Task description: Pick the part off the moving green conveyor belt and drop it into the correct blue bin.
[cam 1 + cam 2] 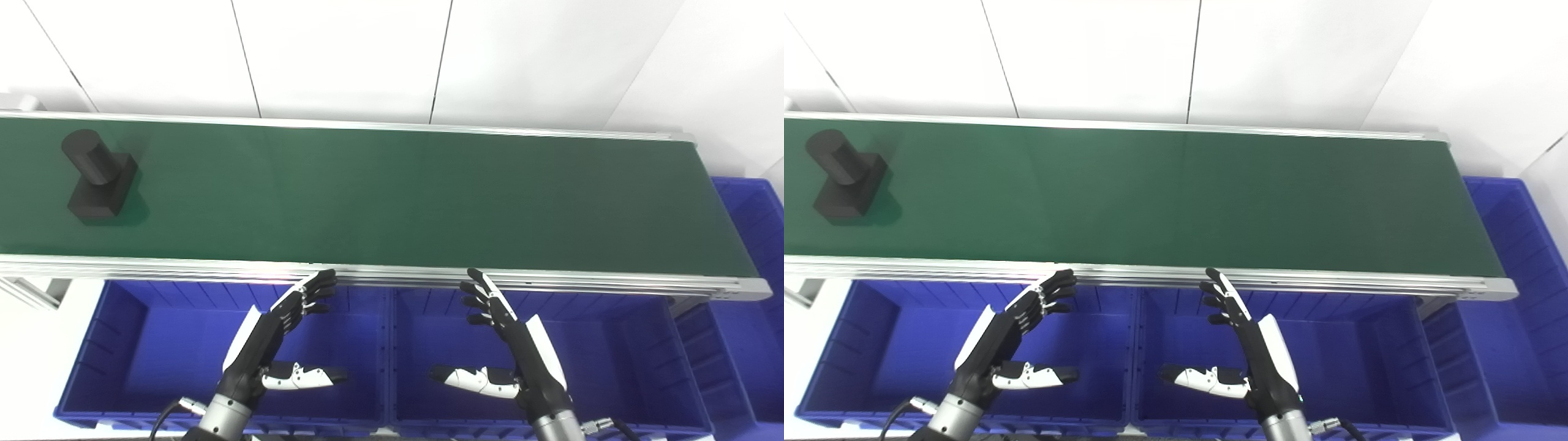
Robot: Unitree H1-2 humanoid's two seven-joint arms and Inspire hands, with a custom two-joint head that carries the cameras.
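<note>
The right eye view takes in more of the third blue bin [1513, 306] past the belt's right end, its far wall and inner floor open to sight; the left eye view crops that bin at the picture's edge but shows a little more of the grey frame [27, 291] under the belt's left end.

The part [97, 176] sits on the green conveyor belt [392, 196] near its left end, closer to the far rail than the near one. It is matte black: a squarish block as a base with a thick round stub on top. The stub appears to lean up and toward the far left corner of the belt, so the long axis seems to run from the block up along the stub.

Both hands hang over the bins on the near side of the belt, well apart from the part. The left hand [275, 343] is above the left bin [122, 343], the right hand [508, 343] above the middle bin [625, 343]. Each holds nothing, fingers close together and reaching toward the near rail [392, 275], thumbs pointing at each other.
</note>
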